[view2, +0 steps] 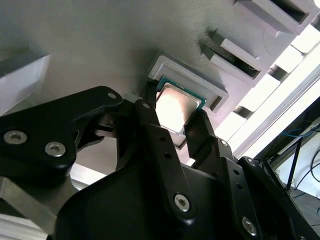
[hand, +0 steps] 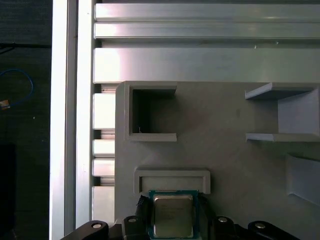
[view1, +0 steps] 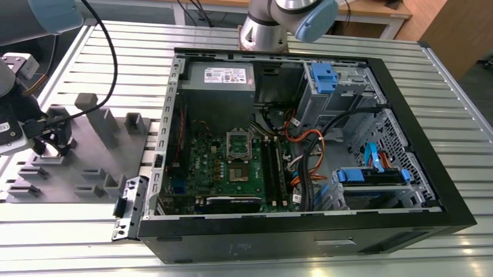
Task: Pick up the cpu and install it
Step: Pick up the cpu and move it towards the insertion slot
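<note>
Slatted aluminium table (view1: 431, 63) carrying an open case (view1: 308, 242) and, along its edge at the exterior view's left, a grey fixture (view1: 77, 157).

Exterior view: the gripper (view1: 48, 149) hangs over the fixture's outer edge, well apart from the board (view1: 223, 167) and its socket (view1: 239, 144) inside the case. This view adds the whole route from fixture to socket, with the case wall standing between them.

Second wrist view: the gripper (view2: 176, 111) pinches the cpu (view2: 179, 104) by two opposite edges, one of the fingers (view2: 150, 117) on each side. The chip's metal top faces the camera, and it sits at the rimmed pocket (view2: 195, 82). The rim probably keeps the chip square for an edge grip (no finger on the flat top). This view adds the finger contact seen from the side.

First wrist view: seen from above, the cpu (hand: 172, 216) lies between the gripper (hand: 173, 220) tips, just beside the pocket (hand: 172, 175) wall near the fixture (hand: 225, 150) edge. Whether the chip is clear of the pocket floor cannot be told.
</note>
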Controlling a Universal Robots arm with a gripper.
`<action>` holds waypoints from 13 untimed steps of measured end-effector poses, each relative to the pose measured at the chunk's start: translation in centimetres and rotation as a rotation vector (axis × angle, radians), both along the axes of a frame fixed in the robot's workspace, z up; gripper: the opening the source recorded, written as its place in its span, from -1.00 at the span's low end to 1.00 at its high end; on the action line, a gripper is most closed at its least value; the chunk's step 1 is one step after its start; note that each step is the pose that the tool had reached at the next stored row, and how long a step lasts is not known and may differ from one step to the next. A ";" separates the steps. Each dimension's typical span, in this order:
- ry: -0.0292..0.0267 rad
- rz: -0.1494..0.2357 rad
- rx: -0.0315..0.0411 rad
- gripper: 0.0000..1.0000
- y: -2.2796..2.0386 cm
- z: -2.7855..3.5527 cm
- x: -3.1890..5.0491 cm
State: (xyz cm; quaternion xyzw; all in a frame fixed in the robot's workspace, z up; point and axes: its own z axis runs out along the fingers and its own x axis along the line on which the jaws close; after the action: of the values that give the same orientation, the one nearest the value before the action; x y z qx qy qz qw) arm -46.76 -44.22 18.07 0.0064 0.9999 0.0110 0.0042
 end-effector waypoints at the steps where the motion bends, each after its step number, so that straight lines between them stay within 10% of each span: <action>1: 0.0000 0.000 0.0000 -0.05 0.00 0.00 0.00; 13: -0.0004 0.000 0.0002 -0.05 0.00 0.69 0.00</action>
State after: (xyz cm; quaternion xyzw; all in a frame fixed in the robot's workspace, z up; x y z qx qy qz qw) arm -46.75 -44.21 18.76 0.0064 0.9999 0.0111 0.0044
